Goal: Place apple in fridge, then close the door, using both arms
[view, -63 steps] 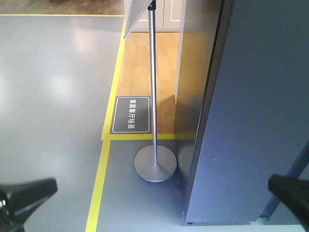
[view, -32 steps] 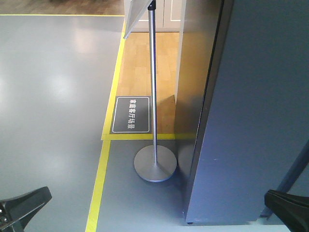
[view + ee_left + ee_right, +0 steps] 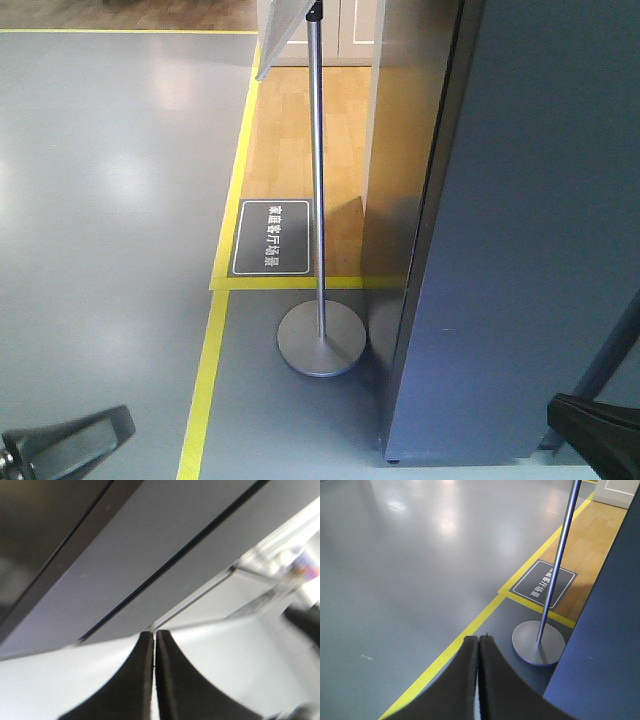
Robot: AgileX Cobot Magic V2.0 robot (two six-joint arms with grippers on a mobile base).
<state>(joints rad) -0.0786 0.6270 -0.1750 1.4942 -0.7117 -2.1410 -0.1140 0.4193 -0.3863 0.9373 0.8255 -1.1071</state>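
Note:
The apple is out of view. The fridge [image 3: 530, 230] fills the right of the front view as a tall dark grey face; a dark seam divides it from a narrower side face, and none of its white inside shows. I cannot tell the door apart from the body. My left gripper [image 3: 110, 432] pokes in at the bottom left, and my right gripper [image 3: 575, 412] at the bottom right beside the fridge's foot. In the left wrist view my left gripper [image 3: 154, 635] is shut and empty before grey panels with dark seams. My right gripper [image 3: 478, 640] is shut and empty above the floor.
A metal sign stand [image 3: 318, 180] on a round base [image 3: 321, 340] stands just left of the fridge, also seen as the stand's base [image 3: 538, 643]. Yellow floor tape [image 3: 205, 380] borders a dark floor label [image 3: 272, 237] and a strip of wood flooring.
My left gripper has dropped lower in the front view and turned, its tip now further right. My right gripper sank slightly, then held still. The fridge and stand have not moved.

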